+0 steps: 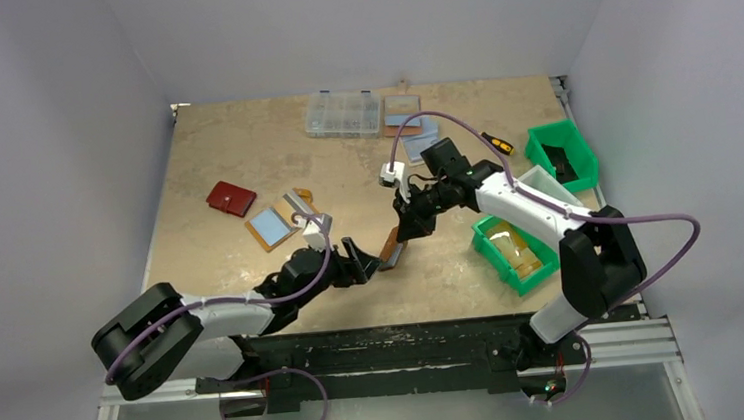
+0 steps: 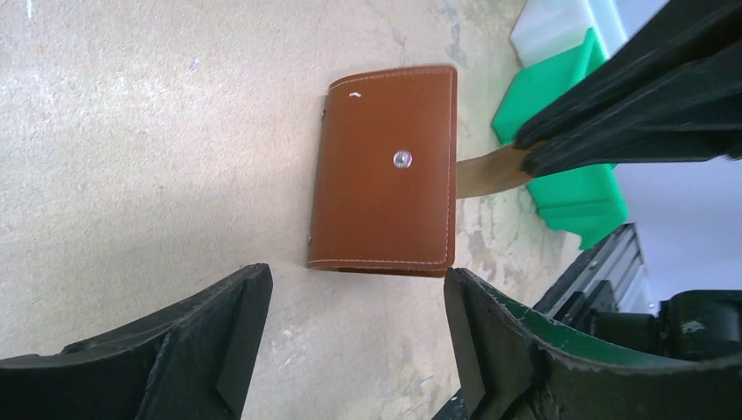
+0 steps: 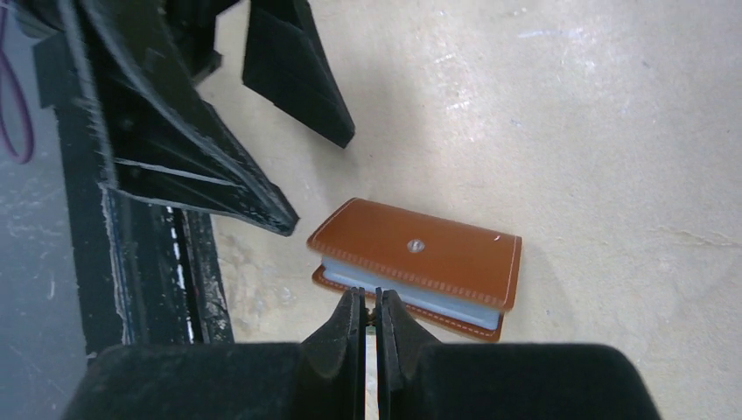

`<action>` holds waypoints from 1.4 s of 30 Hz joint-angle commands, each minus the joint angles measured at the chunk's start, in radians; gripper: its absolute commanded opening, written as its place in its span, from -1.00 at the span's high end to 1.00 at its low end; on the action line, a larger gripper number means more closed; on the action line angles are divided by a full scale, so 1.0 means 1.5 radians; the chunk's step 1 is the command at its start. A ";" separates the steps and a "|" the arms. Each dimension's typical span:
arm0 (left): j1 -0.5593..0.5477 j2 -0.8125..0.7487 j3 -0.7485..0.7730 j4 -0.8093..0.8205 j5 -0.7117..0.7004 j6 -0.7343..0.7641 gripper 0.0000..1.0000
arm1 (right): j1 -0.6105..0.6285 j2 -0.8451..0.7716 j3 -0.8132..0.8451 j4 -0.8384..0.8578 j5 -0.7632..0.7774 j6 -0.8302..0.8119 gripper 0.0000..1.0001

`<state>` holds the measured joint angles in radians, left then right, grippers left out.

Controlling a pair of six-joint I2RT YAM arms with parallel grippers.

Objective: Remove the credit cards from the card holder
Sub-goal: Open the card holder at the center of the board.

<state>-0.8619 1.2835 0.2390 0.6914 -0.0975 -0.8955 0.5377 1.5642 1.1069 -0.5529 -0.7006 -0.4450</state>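
The brown leather card holder (image 1: 391,249) is closed and held up off the table between both grippers. In the left wrist view it (image 2: 385,171) shows its snap stud, and its tan snap tab (image 2: 488,173) sticks out to the right. My right gripper (image 1: 412,229) is shut on that tab, with the jaws almost touching in the right wrist view (image 3: 369,302). Pale bluish sleeves (image 3: 411,295) show at the holder's (image 3: 420,254) open edge. My left gripper (image 2: 359,319) is open and empty, just short of the holder's near edge. The credit cards are hidden.
A green bin (image 1: 514,249) with gold-orange contents stands right of the holder, with a white bin (image 1: 547,188) and another green bin (image 1: 564,153) behind. A dark red wallet (image 1: 231,198), a brown holder with a blue card (image 1: 271,227) and a clear box (image 1: 342,114) lie farther back.
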 commanded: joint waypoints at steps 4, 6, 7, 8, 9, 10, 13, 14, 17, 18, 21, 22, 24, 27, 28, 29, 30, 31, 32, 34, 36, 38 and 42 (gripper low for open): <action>-0.008 0.034 0.062 -0.050 0.014 0.068 -0.61 | -0.010 -0.034 0.005 0.020 -0.058 0.013 0.99; -0.010 0.044 0.087 -0.079 0.004 0.084 -0.63 | -0.011 -0.030 0.005 0.021 -0.051 0.015 0.99; -0.010 0.046 0.097 -0.093 -0.003 0.091 -0.64 | -0.011 -0.027 0.005 0.020 -0.049 0.015 0.99; -0.010 0.046 0.106 -0.103 -0.008 0.098 -0.64 | -0.011 -0.026 0.006 0.019 -0.047 0.015 0.99; -0.010 0.046 0.112 -0.110 -0.010 0.102 -0.64 | -0.011 -0.024 0.006 0.019 -0.043 0.016 0.99; -0.010 0.045 0.117 -0.114 -0.011 0.106 -0.64 | -0.011 -0.021 0.006 0.020 -0.040 0.016 0.99; -0.010 0.049 0.126 -0.115 -0.007 0.108 -0.64 | -0.012 -0.015 0.008 0.018 -0.034 0.017 0.99; -0.009 0.052 0.129 -0.112 -0.004 0.106 -0.63 | -0.012 -0.013 0.008 0.018 -0.033 0.017 0.99; -0.009 0.064 0.132 -0.098 0.001 0.098 -0.53 | -0.012 -0.011 0.008 0.018 -0.030 0.017 0.99; -0.009 0.069 0.133 -0.095 0.000 0.096 -0.46 | -0.012 -0.011 0.008 0.018 -0.029 0.017 0.99; -0.009 0.087 0.146 -0.102 -0.010 0.096 -0.32 | -0.013 -0.010 0.008 0.018 -0.023 0.017 0.99; -0.009 0.093 0.149 -0.101 -0.012 0.097 -0.22 | -0.013 -0.010 0.008 0.017 -0.021 0.017 0.99; -0.008 0.102 0.151 -0.099 -0.015 0.096 0.10 | -0.014 -0.008 0.007 0.018 -0.015 0.017 0.99; -0.006 0.101 0.149 -0.102 -0.025 0.092 0.61 | -0.015 -0.005 0.005 0.020 0.006 0.015 0.99; -0.006 0.093 0.144 -0.102 -0.030 0.090 0.78 | -0.015 -0.005 0.004 0.022 0.020 0.014 0.99; -0.006 0.084 0.137 -0.102 -0.034 0.085 0.91 | -0.016 -0.005 0.002 0.025 0.032 0.014 0.99; -0.006 0.070 0.128 -0.098 -0.037 0.082 1.00 | -0.016 -0.004 0.000 0.029 0.047 0.014 0.99; -0.006 0.055 0.117 -0.093 -0.036 0.079 1.00 | -0.017 -0.002 -0.002 0.032 0.061 0.015 1.00; -0.007 0.039 0.106 -0.087 -0.034 0.076 1.00 | -0.016 0.002 -0.003 0.034 0.076 0.015 1.00; -0.007 0.002 0.078 -0.078 -0.032 0.064 1.00 | -0.016 0.013 -0.005 0.039 0.102 0.017 0.98; -0.006 -0.036 0.049 -0.069 -0.030 0.048 1.00 | -0.016 0.032 -0.004 0.038 0.123 0.015 0.88; -0.007 -0.068 0.018 -0.061 -0.030 0.030 1.00 | -0.016 0.058 0.001 0.025 0.148 0.010 0.72; -0.008 -0.104 -0.028 -0.059 -0.044 -0.006 1.00 | -0.014 0.109 0.019 -0.011 0.142 0.003 0.48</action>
<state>-0.8726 1.1774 0.2489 0.5335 -0.1452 -0.8326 0.5205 1.6817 1.1049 -0.5327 -0.5312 -0.4271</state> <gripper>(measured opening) 0.051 0.221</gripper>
